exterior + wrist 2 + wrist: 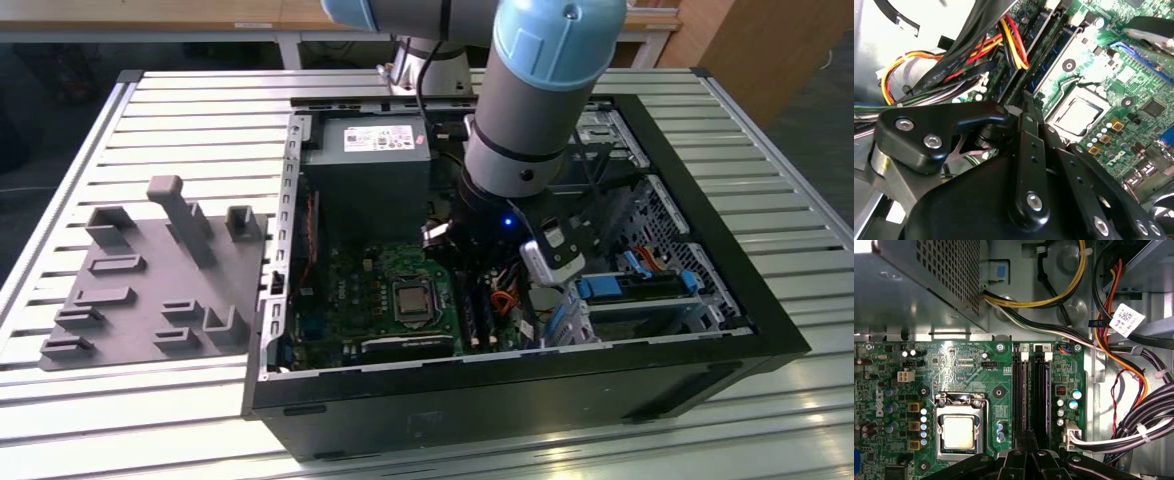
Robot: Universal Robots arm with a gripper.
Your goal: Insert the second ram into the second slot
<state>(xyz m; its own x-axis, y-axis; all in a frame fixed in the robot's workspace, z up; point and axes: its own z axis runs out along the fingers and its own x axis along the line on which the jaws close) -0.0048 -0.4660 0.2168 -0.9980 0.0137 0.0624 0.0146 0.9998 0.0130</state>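
I cannot tell where the ram is: seen end-on from above, the stick and the slots would look much alike. The two memory slots and run side by side in the first wrist view, dark channels with white latches at their far ends, and I cannot say whether either is filled.

The gripper hangs low over the near end of those slots, roughly over the strip between them. In the second wrist view its tip points down at the same dark channels. It is shut, but I cannot tell whether it has hold of anything.

Just beside the slots sits the CPU socket with its metal frame, on the green motherboard. A bundle of black, red, yellow and orange cables runs along the slots' other side. The grey power supply lies beyond the board.

In the exterior view the arm reaches straight down into the open case, which lies on a slatted table. A grey fixture plate rests to the exterior view's left of the case.
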